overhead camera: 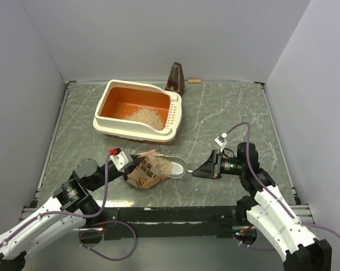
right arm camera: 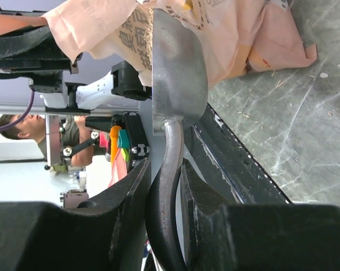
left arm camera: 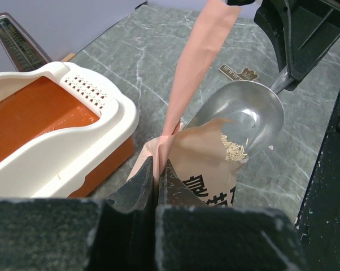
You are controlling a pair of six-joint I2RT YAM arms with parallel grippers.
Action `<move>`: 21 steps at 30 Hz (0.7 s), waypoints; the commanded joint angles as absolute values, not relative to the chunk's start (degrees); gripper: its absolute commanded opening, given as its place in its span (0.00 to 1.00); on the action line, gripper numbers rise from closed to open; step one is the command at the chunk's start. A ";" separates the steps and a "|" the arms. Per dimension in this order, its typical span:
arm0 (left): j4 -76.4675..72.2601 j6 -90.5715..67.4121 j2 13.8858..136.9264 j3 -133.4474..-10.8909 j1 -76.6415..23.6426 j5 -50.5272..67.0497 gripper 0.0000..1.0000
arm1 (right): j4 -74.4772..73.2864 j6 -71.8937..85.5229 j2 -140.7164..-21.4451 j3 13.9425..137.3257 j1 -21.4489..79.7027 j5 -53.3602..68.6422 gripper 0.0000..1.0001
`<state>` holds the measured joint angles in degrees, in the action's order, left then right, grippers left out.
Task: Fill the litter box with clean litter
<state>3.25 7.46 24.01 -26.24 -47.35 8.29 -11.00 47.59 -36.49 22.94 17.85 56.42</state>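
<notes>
Pinching an edge of the tan bag (left arm camera: 199, 165), the left gripper (left arm camera: 157, 172) has its jaws nearly closed. Jaws of the right gripper (right arm camera: 164, 175) clamp the metal scoop (right arm camera: 175, 68) by its handle. Bag print: black Chinese characters, partly hidden.

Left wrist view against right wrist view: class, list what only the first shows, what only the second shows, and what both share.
Only the left wrist view: the litter box, the metronome behind it, and litter granules lying in the metal scoop. Only the right wrist view: a person in the background beyond the table edge. Both: the metal scoop at the tan litter bag, the right gripper shut on the scoop's handle, and the grey marbled tabletop.
</notes>
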 commanded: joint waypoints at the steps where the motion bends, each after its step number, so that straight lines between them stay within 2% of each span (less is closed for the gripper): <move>1: -3.69 7.74 23.47 -27.42 -47.20 7.21 0.01 | -12.30 48.69 -33.58 22.15 17.32 59.59 0.00; 21: -3.43 8.09 22.76 -27.42 -47.29 5.45 0.01 | -18.46 50.45 -27.51 26.89 14.59 62.49 0.00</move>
<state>2.98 7.84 24.05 -26.24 -47.35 6.85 -18.09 48.31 -28.84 23.51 14.70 57.84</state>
